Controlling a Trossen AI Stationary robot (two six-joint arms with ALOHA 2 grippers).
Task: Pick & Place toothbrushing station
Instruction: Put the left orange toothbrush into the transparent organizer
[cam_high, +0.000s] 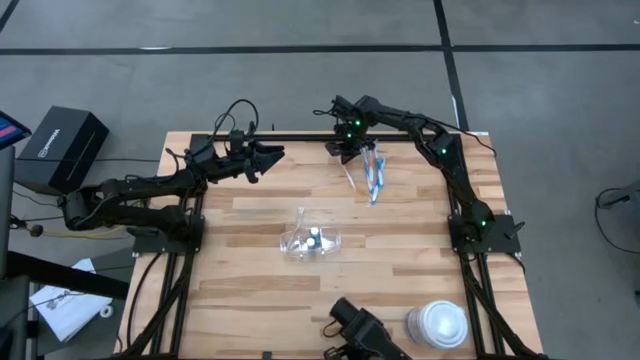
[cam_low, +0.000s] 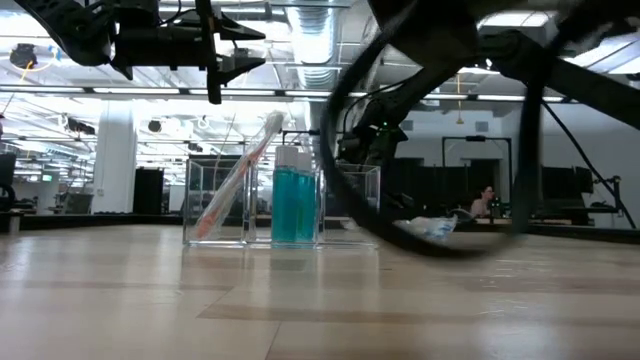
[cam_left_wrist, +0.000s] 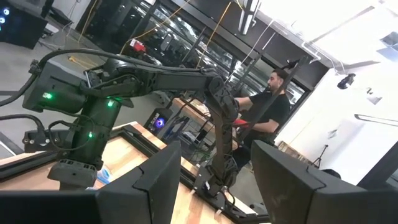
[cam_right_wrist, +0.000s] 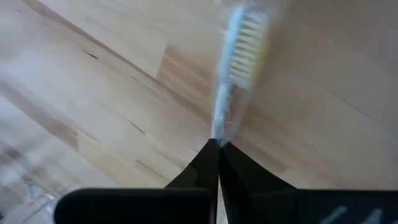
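Observation:
A clear plastic holder (cam_high: 312, 241) stands at the table's middle. In the low view an orange-white toothbrush (cam_low: 236, 178) leans in the holder (cam_low: 350, 205), and a blue-green tube (cam_low: 293, 205) stands upright in it. Blue and white toothbrushes (cam_high: 374, 178) lie at the far middle of the table. My right gripper (cam_high: 350, 150) is just left of them, shut on a white toothbrush (cam_right_wrist: 239, 56). My left gripper (cam_high: 272, 153) is open and empty above the far left of the table; it also shows in the left wrist view (cam_left_wrist: 214, 168). My right gripper pinches the white toothbrush's handle (cam_right_wrist: 217, 132) between its two fingertips. The fingers slant down from the table's far side and lie along the brush. The bristle head (cam_right_wrist: 247, 37) points away beyond the fingertips. Whether the head rests on the table, I cannot tell.
A white round lidded container (cam_high: 440, 325) stands at the near right edge, with a dark camera mount (cam_high: 357, 325) beside it. Bare wood lies between the holder and the far toothbrushes. A person (cam_left_wrist: 270, 106) sits in the room beyond the table.

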